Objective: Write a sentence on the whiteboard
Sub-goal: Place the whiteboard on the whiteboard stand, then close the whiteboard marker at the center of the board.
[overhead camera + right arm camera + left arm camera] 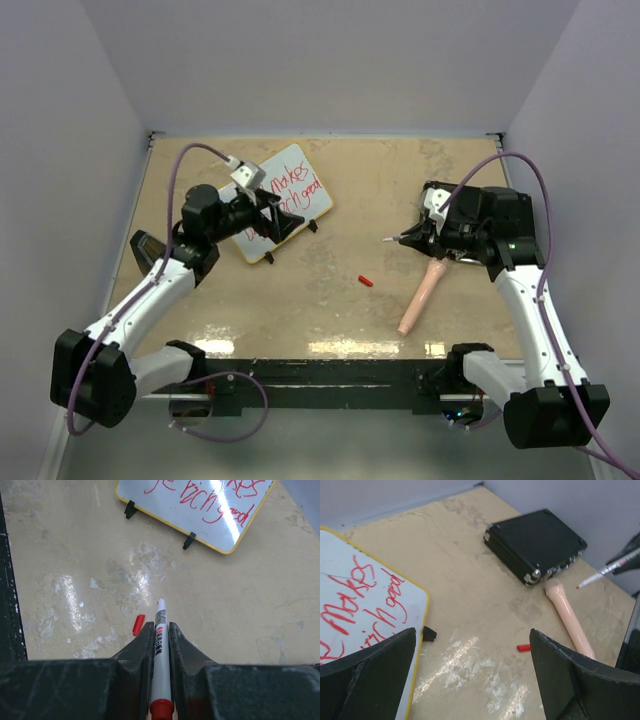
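The whiteboard [297, 160], yellow-rimmed with black clip feet, lies at the back left; it also shows in the left wrist view [350, 570] and the right wrist view [190, 510]. The red sentence [296, 190] runs in two lines; I can read "makes" and "rich good" [375, 610]. My left gripper [280, 218] is open and empty over the board's right near edge, its jaws wide apart [472, 635]. My right gripper [420, 237] is shut on an uncapped white marker [160, 630], held off the board and pointing left above the table. The marker also shows in the left wrist view [612, 569].
The marker's red cap [366, 282] lies on the table between the arms. A pink cylindrical object [420, 297] lies near the right arm. A black rectangular case [535, 545] sits at the back right, under the right arm. Grey walls enclose the table.
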Tool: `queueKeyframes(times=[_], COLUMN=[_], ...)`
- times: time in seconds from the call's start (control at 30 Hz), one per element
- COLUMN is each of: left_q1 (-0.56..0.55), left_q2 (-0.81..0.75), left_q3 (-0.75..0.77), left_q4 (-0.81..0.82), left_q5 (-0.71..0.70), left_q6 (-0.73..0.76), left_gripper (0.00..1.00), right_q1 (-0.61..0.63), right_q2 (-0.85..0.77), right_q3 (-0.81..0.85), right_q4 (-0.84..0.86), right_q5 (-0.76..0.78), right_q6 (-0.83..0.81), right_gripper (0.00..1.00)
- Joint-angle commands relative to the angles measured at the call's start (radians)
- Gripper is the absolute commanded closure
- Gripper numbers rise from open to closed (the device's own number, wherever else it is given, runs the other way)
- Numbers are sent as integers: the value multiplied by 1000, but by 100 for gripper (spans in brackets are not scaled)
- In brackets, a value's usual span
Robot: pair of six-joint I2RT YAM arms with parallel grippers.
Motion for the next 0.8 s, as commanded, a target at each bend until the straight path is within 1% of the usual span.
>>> queueKeyframes(times=[0.0,0.03,0.07,0.1,0.13,0.17,0.23,0.27,0.3,0.33,0.4,0.43,0.47,0.53,0.63,0.77], left_q1=[-102,-122,-139,-179,-199,-222,-286,-309,-350,-365,-395,-403,-409,-435,-477,-512], left_q2=[74,105,175,215,258,341,419,479,502,522,579,597,632,660,700,754], left_q3=[65,110,137,166,231,264,347,362,373,379,390,408,413,424,425,422], left_q4=[-153,-224,-277,-326,-428,-479,-596,-615,-619,-607,-593,-583,-569,-519,-457,-383], left_q5=[102,121,138,152,155,155,112,92,59,45,43,47,46,41,32,11], left_q6=[296,372,406,443,518,554,650,681,709,761,815,865,875,917,970,987], left_gripper=[0,0,0,1,4,7,13,14,16,18,23,31,31,34,35,37], right_q1=[-3,-5,-8,-11,-19,-23,-30,-31,-30,-30,-31,-31,-30,-30,-30,-31], right_q2=[-48,-52,-54,-54,-46,-43,-31,-26,-22,-14,-8,-3,-2,-2,-2,6], right_q3=[-49,-50,-52,-52,-50,-47,-44,-43,-43,-43,-39,-36,-36,-36,-36,-32], right_q4=[25,27,27,27,27,25,17,16,10,10,1,-1,-4,-4,-7,-19], right_q5=[67,73,85,91,95,101,102,102,101,101,102,101,101,101,104,102], right_q6=[13,16,17,17,20,20,20,19,17,17,13,11,11,11,10,0], right_gripper=[100,100,100,100,100,100,100,100,100,100,100,100,100,100,100,100])
